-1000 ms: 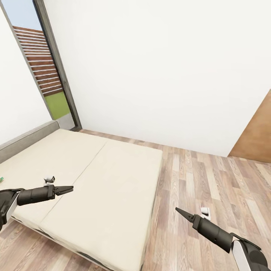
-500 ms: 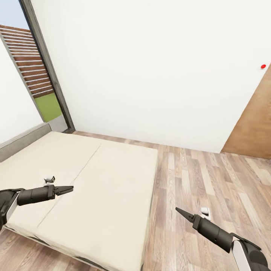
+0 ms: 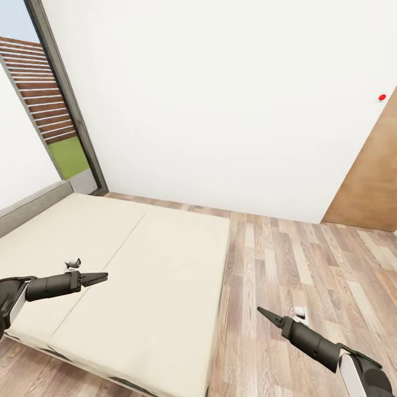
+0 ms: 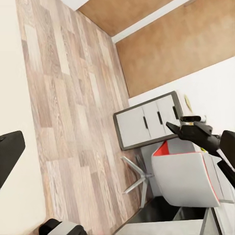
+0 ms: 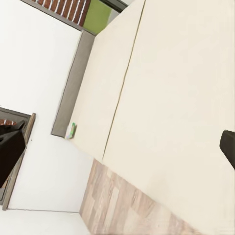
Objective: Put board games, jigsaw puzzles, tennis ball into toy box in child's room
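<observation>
Left gripper: mine, the dark tapered left gripper (image 3: 98, 277), hangs over the near part of the bed; fingers look wide apart at the tips, nothing in them.
Right gripper: the dark tapered right gripper (image 3: 264, 314) is out over the floor, tips wide apart, empty.
Bed: large cream flat mattress with thin grey frame edge (image 3: 138, 264); the top I can see from the head is bare.
Game: small green-edged flat box (image 5: 72, 130) near the bed's headboard end in the right wrist view; probably one of the board games, too small to name.
Floor: wood-plank floor (image 3: 298, 259), brown wooden door (image 3: 369, 182) at right.
Plan: I'd turn the base back toward the headboard until that box sits centred in the head view, stop square to the bed edge, then keep the jaws open for reaching.
</observation>
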Controlling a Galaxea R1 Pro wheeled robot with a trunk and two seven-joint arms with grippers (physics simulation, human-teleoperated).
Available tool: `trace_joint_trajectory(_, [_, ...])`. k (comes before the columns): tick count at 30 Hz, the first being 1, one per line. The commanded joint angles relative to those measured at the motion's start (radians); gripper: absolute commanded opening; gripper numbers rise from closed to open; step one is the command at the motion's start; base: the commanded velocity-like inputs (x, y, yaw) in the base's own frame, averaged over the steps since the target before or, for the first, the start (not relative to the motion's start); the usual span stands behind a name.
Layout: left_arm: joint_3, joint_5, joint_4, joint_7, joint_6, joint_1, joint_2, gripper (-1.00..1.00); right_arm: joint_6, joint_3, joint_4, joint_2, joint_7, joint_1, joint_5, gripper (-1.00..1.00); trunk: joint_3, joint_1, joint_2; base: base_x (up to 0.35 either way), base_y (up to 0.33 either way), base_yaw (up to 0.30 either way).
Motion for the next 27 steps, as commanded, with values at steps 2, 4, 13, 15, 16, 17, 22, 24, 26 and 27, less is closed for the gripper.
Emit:
trace_joint_trajectory(2, [0.000, 0.000, 0.000, -0.004, 0.010, -0.001, 0.000, 1.00, 0.005, -0.002, 0.009, 0.000, -0.030, 0.000, -0.002, 1.00, -0.002, 0.001, -0.002, 0.000, 0.000, -0.002])
trace_joint_trajectory(4, [0.000, 0.000, 0.000, -0.004, 0.010, 0.000, 0.000, 1.00, 0.005, -0.002, 0.016, -0.001, -0.081, 0.001, -0.003, 1.00, -0.002, 0.001, -0.002, 0.000, 0.000, -0.001])
trace_joint_trajectory(13, [0.001, -0.002, 0.001, -0.004, 0.010, 0.013, 0.002, 1.00, 0.007, -0.001, 0.024, -0.001, -0.157, 0.001, -0.007, 1.00, -0.002, 0.001, -0.002, 0.000, 0.000, 0.000])
trace_joint_trajectory(15, [0.002, -0.002, 0.002, -0.004, 0.010, 0.021, 0.002, 1.00, 0.006, -0.001, 0.025, -0.001, -0.161, 0.001, -0.003, 1.00, -0.002, 0.001, -0.002, 0.000, 0.000, 0.000])
trace_joint_trajectory(16, [0.002, -0.002, 0.002, -0.004, 0.009, 0.024, 0.003, 1.00, 0.005, -0.001, 0.025, -0.002, -0.162, 0.001, -0.002, 1.00, -0.002, 0.001, -0.002, 0.000, 0.000, 0.000])
trace_joint_trajectory(17, [0.002, -0.002, 0.002, -0.004, 0.009, 0.027, 0.003, 1.00, 0.003, 0.000, 0.025, -0.001, -0.164, 0.001, 0.000, 1.00, -0.002, 0.001, -0.002, 0.000, 0.000, 0.000])
trace_joint_trajectory(22, [0.001, -0.002, 0.001, -0.004, -0.002, 0.035, 0.004, 1.00, -0.041, 0.001, 0.035, -0.002, -0.169, 0.001, 0.003, 1.00, -0.002, 0.001, -0.002, 0.000, 0.000, 0.000])
trace_joint_trajectory(24, [0.001, -0.002, 0.001, -0.004, -0.006, 0.036, 0.005, 1.00, -0.059, 0.001, 0.043, -0.003, -0.169, 0.002, 0.003, 1.00, -0.002, 0.001, -0.002, 0.000, 0.000, 0.000])
trace_joint_trajectory(26, [0.001, -0.003, 0.001, -0.004, -0.011, 0.037, 0.005, 1.00, -0.076, 0.000, 0.053, -0.004, -0.166, 0.002, 0.001, 1.00, -0.002, 0.001, -0.002, 0.000, 0.003, 0.000])
trace_joint_trajectory(27, [0.001, -0.003, 0.001, -0.004, -0.012, 0.037, 0.005, 1.00, -0.079, 0.000, 0.055, -0.005, -0.166, 0.002, 0.000, 1.00, -0.002, 0.001, -0.002, 0.000, 0.016, 0.000])
